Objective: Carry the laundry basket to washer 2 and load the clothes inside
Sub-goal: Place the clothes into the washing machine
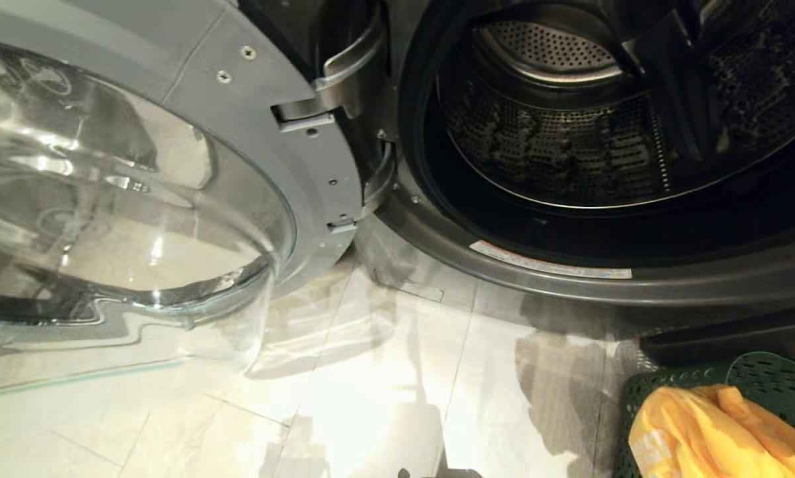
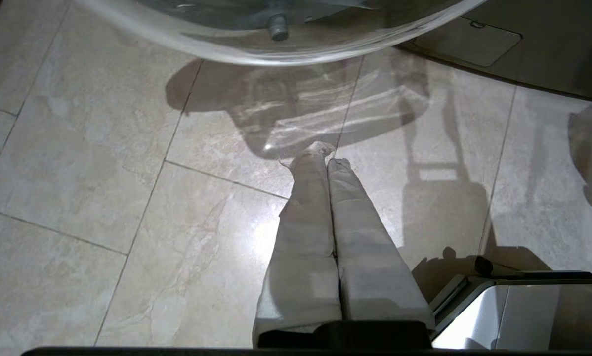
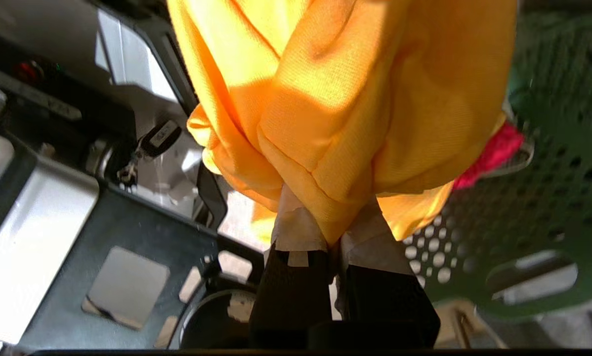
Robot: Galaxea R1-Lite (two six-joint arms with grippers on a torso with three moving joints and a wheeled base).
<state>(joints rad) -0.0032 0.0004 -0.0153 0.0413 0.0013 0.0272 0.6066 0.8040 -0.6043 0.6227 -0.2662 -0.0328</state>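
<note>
we show the right gripper [image 3: 333, 232] with its fingers [image 3: 296, 230] clenched on a bunched fold of one yellow garment [image 3: 345, 99], which hangs from the tips and fills the space just beyond them; in the head view the same garment [image 1: 709, 431] sits over the green laundry basket [image 1: 769, 382] at the lower right. a single red garment [image 3: 491, 151] shows behind the yellow one, inside the basket [image 3: 548, 198]. we judge that the coming move turns on one relation: the open drum [image 1: 557, 139] of the washer [image 1: 570, 279] lies up and to the left of the held cloth, well apart from the fingers, with the door seal's lower lip between them. the right arm is the nearer; the left gripper [image 2: 325, 158] hangs over the floor [image 2: 103, 173] below the open glass door [image 1: 125, 186], its fingers pressed together on nothing. counted: one basket, two garments visible, one washer, one door. the garment is crumpled, with no clear long axis.
</note>
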